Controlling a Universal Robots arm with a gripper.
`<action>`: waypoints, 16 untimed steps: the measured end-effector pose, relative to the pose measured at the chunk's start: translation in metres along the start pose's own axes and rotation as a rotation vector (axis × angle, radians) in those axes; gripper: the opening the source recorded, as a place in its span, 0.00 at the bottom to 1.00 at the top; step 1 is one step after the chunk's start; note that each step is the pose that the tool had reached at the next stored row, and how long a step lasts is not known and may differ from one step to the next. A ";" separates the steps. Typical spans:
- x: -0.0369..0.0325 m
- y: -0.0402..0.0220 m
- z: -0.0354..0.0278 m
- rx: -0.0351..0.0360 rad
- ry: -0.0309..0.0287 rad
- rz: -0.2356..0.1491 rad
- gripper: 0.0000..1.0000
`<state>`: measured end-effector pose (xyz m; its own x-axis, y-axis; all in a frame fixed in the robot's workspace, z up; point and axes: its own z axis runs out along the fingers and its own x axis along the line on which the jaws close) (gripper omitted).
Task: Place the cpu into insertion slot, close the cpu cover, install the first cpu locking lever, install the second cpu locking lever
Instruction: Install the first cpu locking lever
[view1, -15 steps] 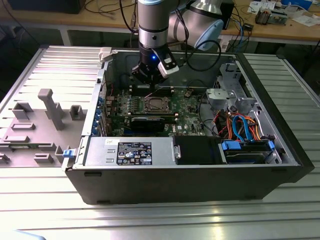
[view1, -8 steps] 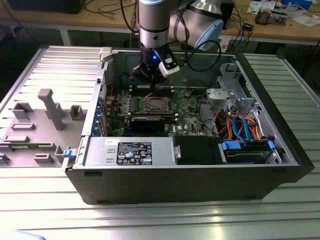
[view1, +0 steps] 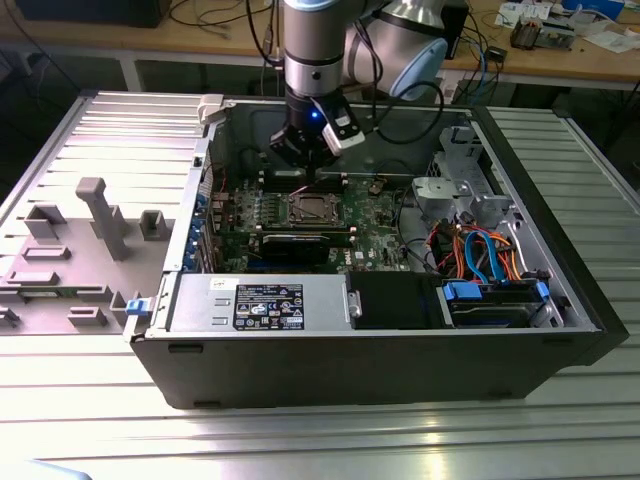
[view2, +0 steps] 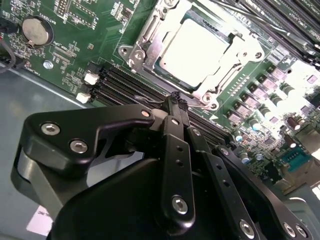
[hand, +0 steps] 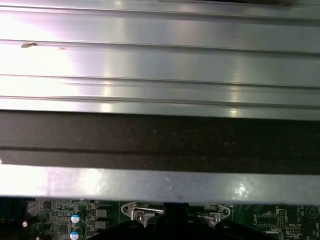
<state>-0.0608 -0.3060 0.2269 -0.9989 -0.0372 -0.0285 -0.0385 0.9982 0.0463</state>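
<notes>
The chip (view2: 195, 50) already lies in the socket (view1: 313, 208), near the middle of the green board (view2: 90, 30) inside the open computer case. The shiny cover (view2: 145, 37) lies flat on it like a picture frame, and the chip's grey top shows through the hole.

The gripper (view2: 176, 97) hangs just over the far edge of the socket. Its two black fingers are pressed together. A thin wire lever (view2: 150, 103) runs right by the tips. We cannot tell if the tips pinch it or only touch it.

What could go wrong? We think the wire is thin and springy, so it could slip off the tips and snap back. A hard push could make the tips slide off and scratch the board, or hit the black slots (view2: 125, 82) just beside the socket.

There is little room down there. The far wall of the case (view1: 400, 140) stands close behind the gripper. The grey metal cage (view1: 460, 190) and the bright cables (view1: 480, 250) crowd the exterior view's right. A row of cards (view1: 205, 225) stands on the exterior view's left. The top of the case is open, so we think straight up is the safest way out
</notes>
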 end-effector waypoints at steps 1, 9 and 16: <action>-0.0010 -0.0001 0.0004 0.0001 0.0000 0.000 0.11; -0.0207 -0.0008 0.0185 0.0001 0.0000 0.001 0.11; -0.0216 -0.0008 0.0198 -0.0001 -0.0001 0.001 0.11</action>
<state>-0.0387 -0.3051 0.2076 -0.9989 -0.0364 -0.0285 -0.0377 0.9982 0.0464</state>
